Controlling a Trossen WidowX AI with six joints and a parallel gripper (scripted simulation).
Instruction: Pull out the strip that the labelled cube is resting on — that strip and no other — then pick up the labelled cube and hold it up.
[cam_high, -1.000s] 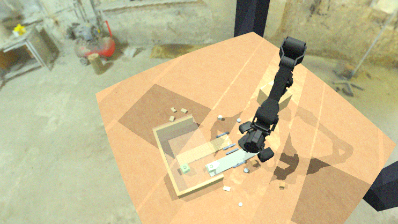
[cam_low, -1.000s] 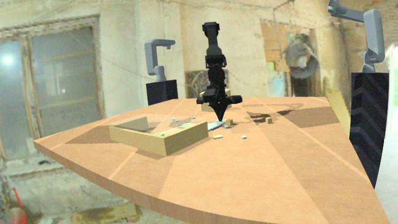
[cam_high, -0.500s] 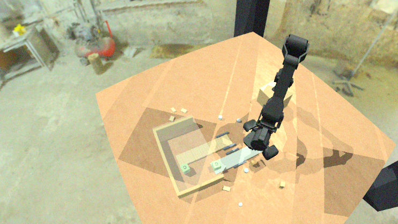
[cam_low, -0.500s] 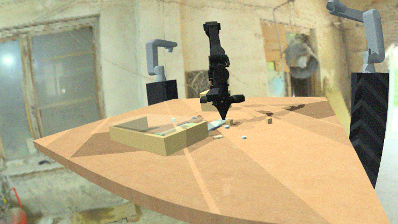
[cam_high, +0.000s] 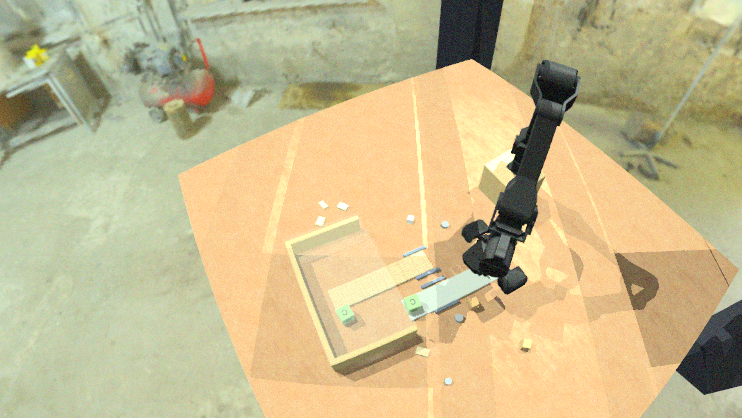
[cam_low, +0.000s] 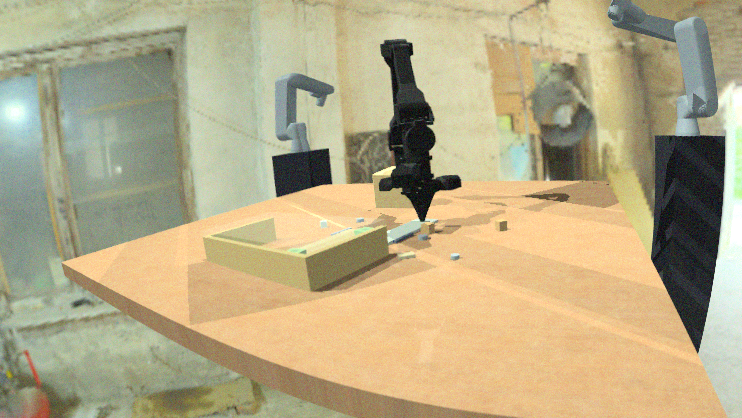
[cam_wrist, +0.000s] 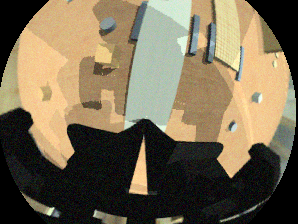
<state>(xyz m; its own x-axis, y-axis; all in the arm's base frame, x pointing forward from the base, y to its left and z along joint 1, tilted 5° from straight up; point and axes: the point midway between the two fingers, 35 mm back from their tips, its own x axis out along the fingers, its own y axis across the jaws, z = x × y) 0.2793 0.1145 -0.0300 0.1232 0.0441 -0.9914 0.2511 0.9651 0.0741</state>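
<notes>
Top view: the pale grey strip (cam_high: 456, 290) is mostly pulled out of the tray (cam_high: 317, 306), and the labelled cube (cam_high: 413, 303) rides on its far end.

The cube sits at the tray's open side, at about 8 o'clock from the tool (cam_high: 490, 267); a second green cube (cam_high: 344, 314) lies inside the tray beside the tan strip (cam_high: 381, 277). The tool is fully closed with nothing between its fingers, and its tip presses down on the near end of the grey strip. I judge that the pulling step is nearly done. What is left is to free the cube from the strip, then grasp it and lift it above the desk (cam_high: 571, 337).
</notes>
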